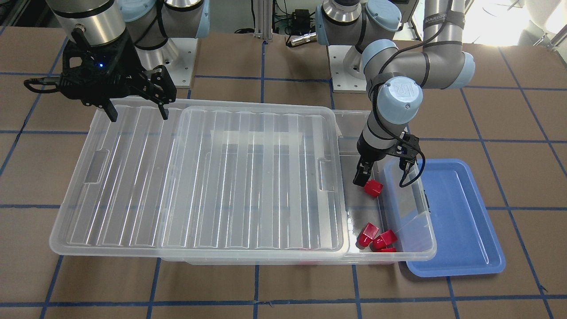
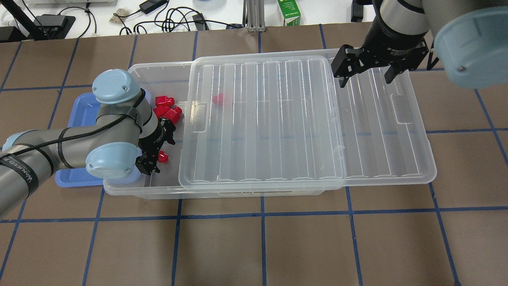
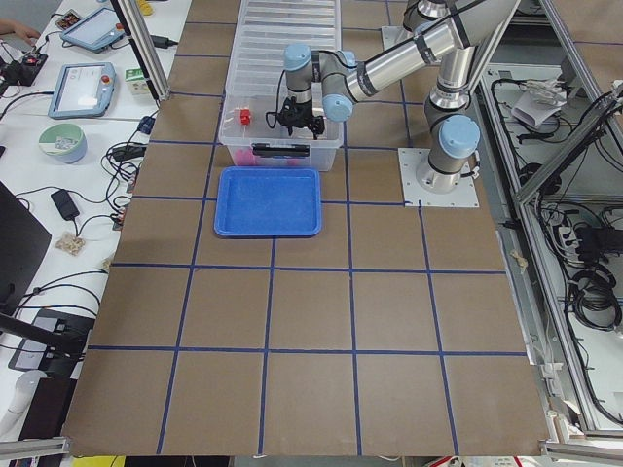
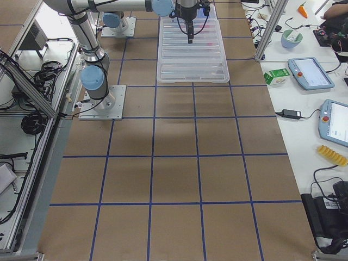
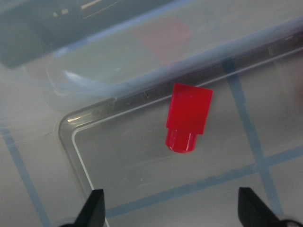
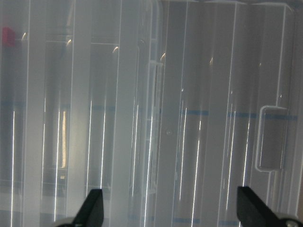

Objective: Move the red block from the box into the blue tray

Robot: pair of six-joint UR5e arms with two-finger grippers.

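Observation:
The clear box (image 1: 412, 256) lies across the table, its ribbed lid (image 1: 252, 177) slid toward my right side, so its left end is uncovered. My left gripper (image 1: 362, 177) is open and reaches down into that end, right beside one red block (image 1: 373, 188). In the left wrist view that block (image 5: 188, 118) lies on the box floor, stud toward the fingers, ahead of the open gripper (image 5: 173, 210). The blue tray (image 1: 460, 221) lies beside the box's uncovered end and holds nothing. My right gripper (image 1: 135, 110) is open and hovers over the lid's far end.
Several more red blocks (image 1: 376, 238) are clustered in a corner of the box. One more (image 2: 218, 99) shows through the lid. The box wall (image 5: 142, 94) runs close behind the near block. The brown table (image 2: 262, 246) has blue tape lines.

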